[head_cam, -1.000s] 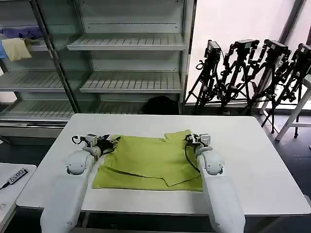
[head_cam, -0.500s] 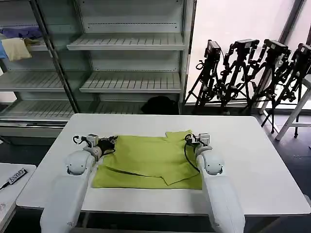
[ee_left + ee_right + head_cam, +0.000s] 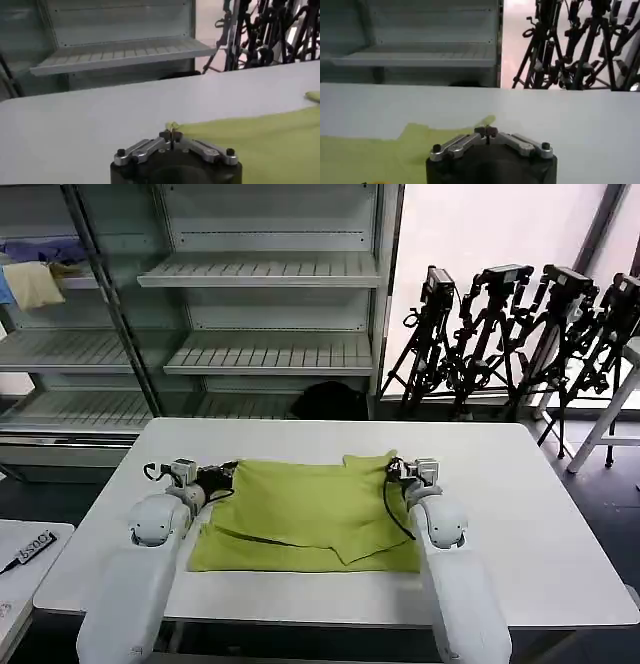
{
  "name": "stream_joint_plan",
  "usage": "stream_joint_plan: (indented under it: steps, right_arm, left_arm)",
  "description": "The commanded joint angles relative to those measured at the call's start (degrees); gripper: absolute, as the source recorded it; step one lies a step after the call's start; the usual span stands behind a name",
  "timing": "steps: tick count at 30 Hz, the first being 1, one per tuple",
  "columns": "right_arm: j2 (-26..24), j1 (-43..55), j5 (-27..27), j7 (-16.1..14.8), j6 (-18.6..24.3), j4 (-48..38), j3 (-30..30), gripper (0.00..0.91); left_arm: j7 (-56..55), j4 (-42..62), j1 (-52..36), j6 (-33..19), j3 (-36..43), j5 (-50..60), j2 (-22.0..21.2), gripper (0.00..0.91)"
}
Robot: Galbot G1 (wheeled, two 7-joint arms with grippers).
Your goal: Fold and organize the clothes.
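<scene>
1. The T-shirt (image 3: 305,514) is lying on the white tabletop (image 3: 520,514), near its middle, partly folded: a flap is already lying across its front part, with a diagonal edge showing.
2. The left hand (image 3: 228,475) is sitting at the shirt's far left corner, pressed together and pinching a tip of the green cloth; the left wrist view (image 3: 171,136) is showing the fabric caught between the closed tips.
3. The right hand (image 3: 393,471) is sitting at the far right corner, its tips pressed together too; in the right wrist view (image 3: 486,133) the cloth is reaching right up to them, so it is probably gripping that corner.
4. Judging from this, the task is roughly midway: with both far corners held, a lengthwise fold toward the near edge is likely the step in hand, and tidying the bundle is still to come.
5. The shelves (image 3: 262,274) behind are standing bare in the middle; at far left one is holding a pale yellow cloth (image 3: 32,284) and a blue-purple cloth (image 3: 45,250).
</scene>
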Motion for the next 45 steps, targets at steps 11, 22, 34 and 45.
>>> stream_joint_plan:
  steps: [11,22,34,45]
  right_arm:
    - [-2.71,-14.4,3.6,-0.72,-0.09,19.28,0.4,0.0]
    - [-3.03,-24.64,2.87,-1.56,-0.01,29.71,1.07,0.0]
    - [-3.0,-29.79,1.2,-2.95,0.15,33.1,3.42,0.0]
    - [-3.9,-32.38,-0.69,-4.34,0.26,33.47,5.6,0.0]
  left_arm:
    - [1.32,-20.06,14.15,-0.12,-5.12,-6.89,2.78,0.0]
    - [2.29,-30.22,26.8,-0.26,-10.24,-7.54,2.17,0.0]
    - [2.87,-32.02,30.54,-0.28,-12.93,-7.42,2.36,0.0]
    - [2.81,-32.25,29.46,-0.55,-10.46,-2.0,1.22,0.907]
